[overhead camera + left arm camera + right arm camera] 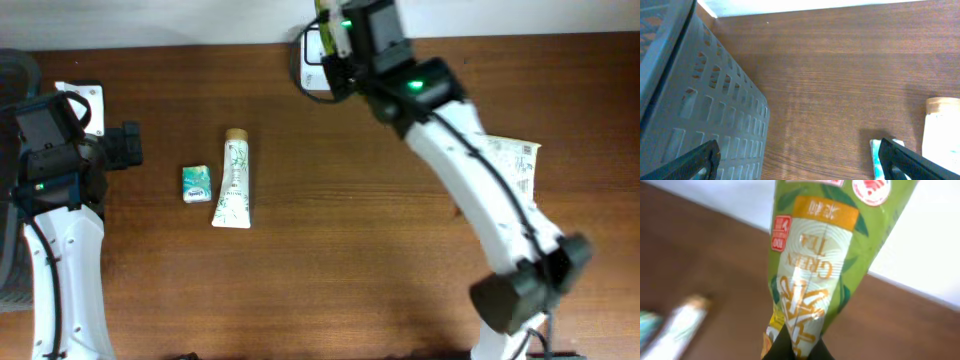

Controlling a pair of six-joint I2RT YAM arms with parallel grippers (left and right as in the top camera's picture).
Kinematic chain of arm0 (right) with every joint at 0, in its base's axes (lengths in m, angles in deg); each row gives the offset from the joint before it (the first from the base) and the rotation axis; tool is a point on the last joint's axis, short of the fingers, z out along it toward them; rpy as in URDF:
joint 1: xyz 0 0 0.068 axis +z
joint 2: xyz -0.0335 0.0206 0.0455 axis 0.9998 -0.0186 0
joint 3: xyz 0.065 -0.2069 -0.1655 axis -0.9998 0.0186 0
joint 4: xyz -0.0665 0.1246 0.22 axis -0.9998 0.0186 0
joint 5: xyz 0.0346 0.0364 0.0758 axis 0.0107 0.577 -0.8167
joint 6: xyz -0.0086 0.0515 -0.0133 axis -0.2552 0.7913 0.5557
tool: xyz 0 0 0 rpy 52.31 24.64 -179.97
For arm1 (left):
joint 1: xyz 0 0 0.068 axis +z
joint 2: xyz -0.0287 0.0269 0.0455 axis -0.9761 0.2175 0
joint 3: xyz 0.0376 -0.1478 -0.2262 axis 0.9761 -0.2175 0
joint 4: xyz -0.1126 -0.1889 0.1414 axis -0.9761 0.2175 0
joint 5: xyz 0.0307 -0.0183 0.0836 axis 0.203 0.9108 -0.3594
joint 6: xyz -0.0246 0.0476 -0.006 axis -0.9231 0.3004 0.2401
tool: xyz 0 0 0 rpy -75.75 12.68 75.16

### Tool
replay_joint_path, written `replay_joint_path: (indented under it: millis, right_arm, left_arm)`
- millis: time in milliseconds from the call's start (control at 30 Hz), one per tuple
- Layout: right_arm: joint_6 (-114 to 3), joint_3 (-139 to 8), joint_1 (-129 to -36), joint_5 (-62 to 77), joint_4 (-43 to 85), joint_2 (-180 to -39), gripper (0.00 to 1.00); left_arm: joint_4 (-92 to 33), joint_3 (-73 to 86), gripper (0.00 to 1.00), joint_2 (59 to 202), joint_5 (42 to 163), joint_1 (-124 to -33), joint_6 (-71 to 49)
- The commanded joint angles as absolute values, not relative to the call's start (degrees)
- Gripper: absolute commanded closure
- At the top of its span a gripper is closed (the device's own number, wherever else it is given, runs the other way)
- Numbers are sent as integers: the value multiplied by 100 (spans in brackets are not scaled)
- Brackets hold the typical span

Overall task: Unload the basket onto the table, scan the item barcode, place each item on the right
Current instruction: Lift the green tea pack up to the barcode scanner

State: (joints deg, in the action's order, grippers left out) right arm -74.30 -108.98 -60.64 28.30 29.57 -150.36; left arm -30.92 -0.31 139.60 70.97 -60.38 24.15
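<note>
Since the right claw [792, 347] pinches the green tea packet [815, 265] by one end, the pouch rising beyond its tips, this light, crinkly, slippery film probably suits that flat-edge hold.

A small box [196, 184] lies just left of a tube [233, 180] on the table [350, 250], left of centre in the overhead frame. At right, a leaflet [515, 160] lies partly under the right arm [480, 180]. A basket [700, 100] fills the left of the left-wrist view, and a tea packet [815, 255] the middle of the right-wrist view.
</note>
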Motion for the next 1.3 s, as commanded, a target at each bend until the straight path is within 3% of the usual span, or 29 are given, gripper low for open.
replay_joint_path:
  millis: [0,233,400,1000,1133,1267]
  right_arm:
    - [-8842,-11027,-6029,4268,2102,-15842,96]
    - [-12018,-11027,-6001,5350,-420,-17357,96]
    - [-13010,-11027,-6007,5652,-1760,-17993,96]
    - [-13143,-11025,-6044,6244,-1992,-18310,96]
    - [-13106,-11027,-6044,6410,-1985,-18063,96]
    - [-12359,-11027,-6044,6391,-1627,-17230,96]
  left_arm:
    - [-3105,17,1,13887,7075,-6027,2481]
    - [-3103,17,1,13887,7075,-6027,2481]
    - [-3103,17,1,13887,7075,-6027,2481]
    - [-3105,17,1,13887,7075,-6027,2481]
    - [-3103,17,1,13887,7075,-6027,2481]
    - [-3103,17,1,13887,7075,-6027,2481]
